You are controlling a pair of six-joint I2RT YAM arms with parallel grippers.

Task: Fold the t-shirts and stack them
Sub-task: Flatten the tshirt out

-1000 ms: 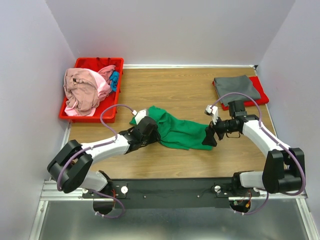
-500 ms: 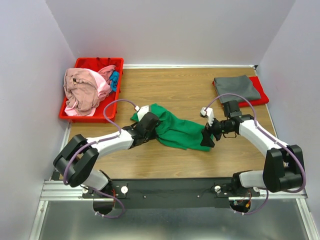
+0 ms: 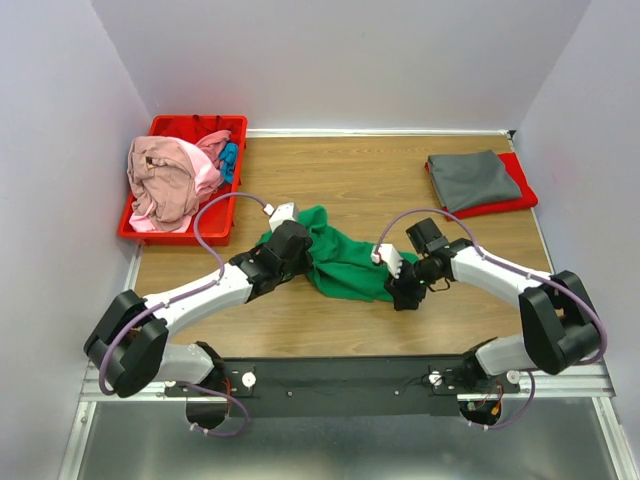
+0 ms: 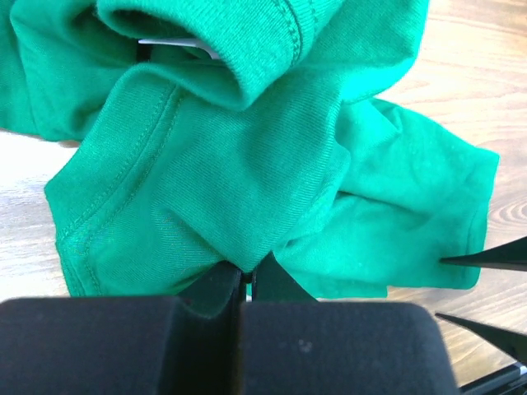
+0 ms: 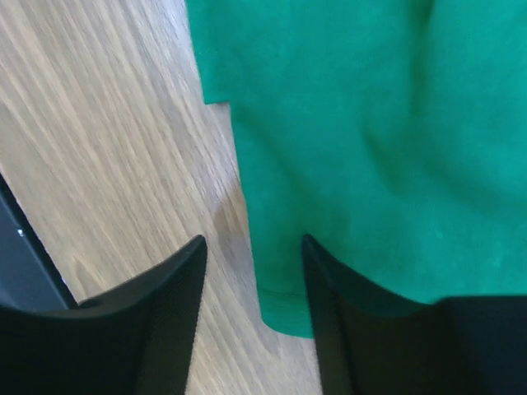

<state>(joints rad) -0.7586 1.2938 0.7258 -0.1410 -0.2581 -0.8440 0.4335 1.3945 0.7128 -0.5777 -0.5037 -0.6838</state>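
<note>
While the green t-shirt (image 3: 345,265) lies bunched in a loose rope across the middle of the table (image 3: 400,170), both arms reach in toward it from either end. The left gripper (image 4: 245,284) is at the shirt's left end, its fingers pressed together on a pinched fold of the green cloth, and the fabric fans out from that pinch in creases. Just beyond the fold, the collar rolls over and a sliver of the white neck label (image 4: 177,43) shows under it.

The right gripper (image 5: 252,247) sits low at the shirt's right end with its fingers apart. One finger lies over bare wood and the other over the cloth, and the shirt's edge runs down through the gap between them. From these views I cannot tell whether the fingers touch the fabric.

At the far right of the table, well apart from the arms, a dark grey t-shirt (image 3: 472,180) lies folded flat on a folded red t-shirt. At the far left stands the red bin (image 3: 200,124), heaped with crumpled clothes — a pink t-shirt (image 3: 165,185) spilling over its near rim, and a blue t-shirt (image 3: 230,157) tucked against the right wall.
</note>
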